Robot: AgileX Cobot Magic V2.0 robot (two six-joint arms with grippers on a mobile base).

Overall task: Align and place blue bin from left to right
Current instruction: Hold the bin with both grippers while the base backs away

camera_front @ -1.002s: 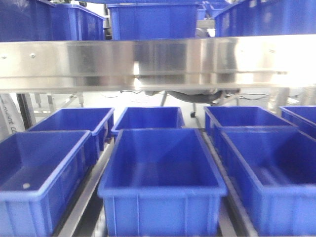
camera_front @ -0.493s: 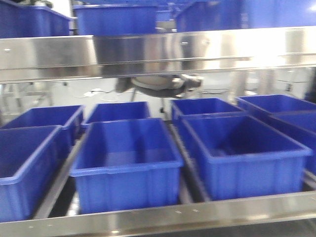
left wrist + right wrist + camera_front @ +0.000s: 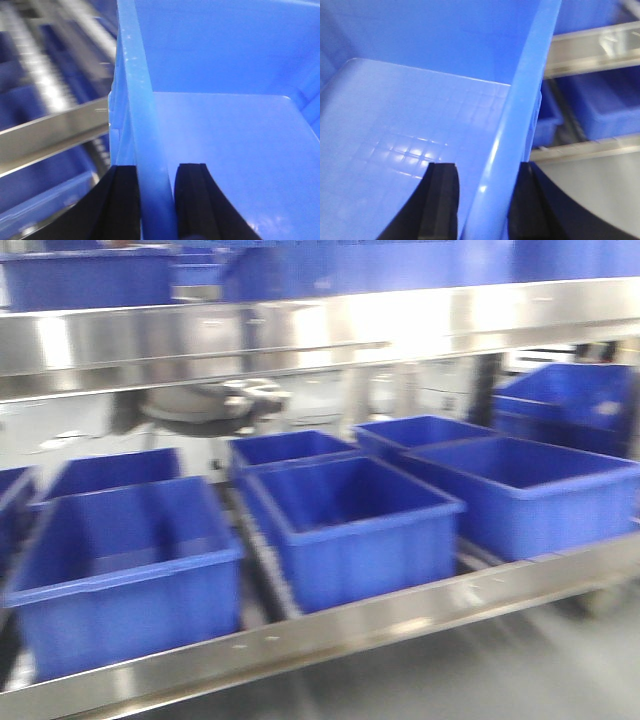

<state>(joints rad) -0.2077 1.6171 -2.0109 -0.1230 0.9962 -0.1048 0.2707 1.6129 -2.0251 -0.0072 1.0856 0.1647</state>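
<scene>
bin (image 3: 225,150) is off the shelf, carried between both arms and visible only in the wrist views. It's empty, floor bare.

left fingers (image 3: 192,200) straddle its left wall, one inside and one outside, clenched on the rim. right fingers (image 3: 440,200) do the same on the right wall. An opposite-wall grip makes sense here. The load is wide and light, and two pinches keep it level and stop it yawing, which matters for an align job.

Outside each wall I see a steel rail (image 3: 50,140) and more blue bins, so the bin hangs near the shelf front, not on it.

The front view is smeared. The shelf (image 3: 330,630) has three shelf bins (image 3: 350,530) along its front edge and a second row behind, side by side with tracks between. The held bin isn't in that view.

My read is that this is the carry step and the placing isn't done. I can't tell which slot is the target.

The risk is the thin rim pinch: the wall flexes or slips if the arms' spacing changes. Keep the spacing fixed and set it down square to the front edge.
</scene>
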